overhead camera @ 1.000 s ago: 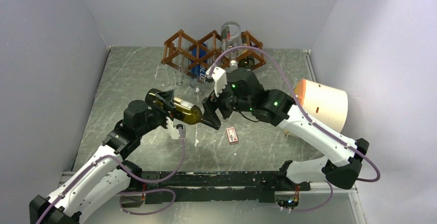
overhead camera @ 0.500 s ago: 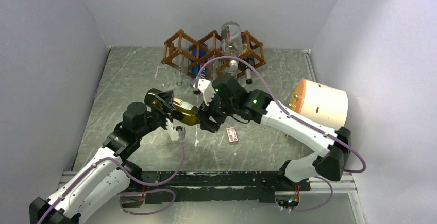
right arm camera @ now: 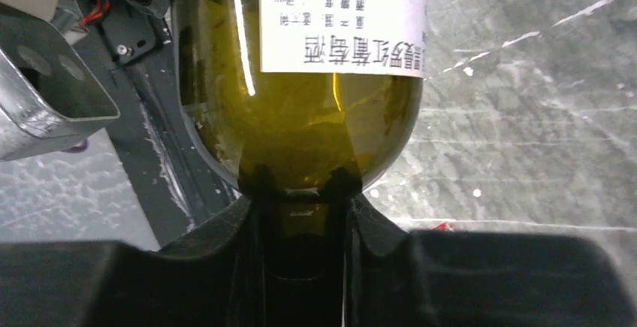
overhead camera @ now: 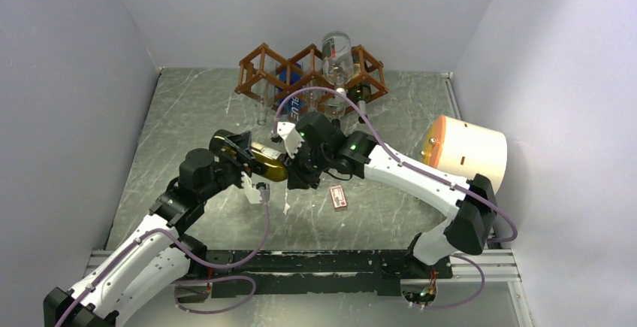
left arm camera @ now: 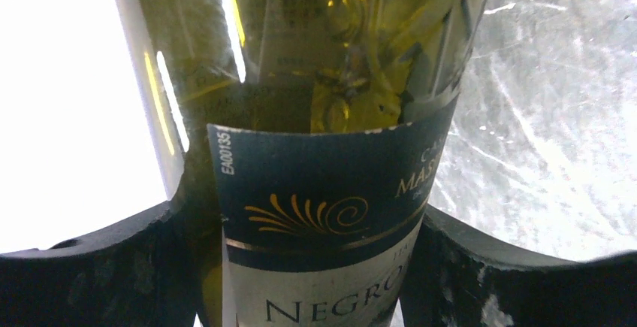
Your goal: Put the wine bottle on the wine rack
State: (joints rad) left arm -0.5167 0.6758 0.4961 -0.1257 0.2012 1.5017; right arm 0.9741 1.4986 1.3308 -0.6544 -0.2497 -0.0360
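The wine bottle (overhead camera: 264, 161), olive-green glass with a dark blue and white label, lies nearly level above the middle of the table, neck pointing right. My left gripper (overhead camera: 242, 155) is shut on its body, and in the left wrist view its fingers (left arm camera: 113, 267) press on both sides of the label (left arm camera: 323, 207). My right gripper (overhead camera: 291, 171) is shut on the bottle's neck (right arm camera: 300, 229), just below the shoulder (right arm camera: 300, 131). The wine rack (overhead camera: 259, 71), a reddish-brown lattice, stands at the back of the table, beyond both grippers.
In the rack sit a clear glass bottle (overhead camera: 338, 56), a blue-labelled item (overhead camera: 289, 86) and a dark bottle (overhead camera: 360, 105). A white and orange cylinder (overhead camera: 466, 150) stands at the right. A small red-and-white box (overhead camera: 339, 197) lies on the table below the right gripper.
My right arm has come down to the bottle's neck, and its jaws have gone from open to shut on it. The left arm and the bottle have stayed put.
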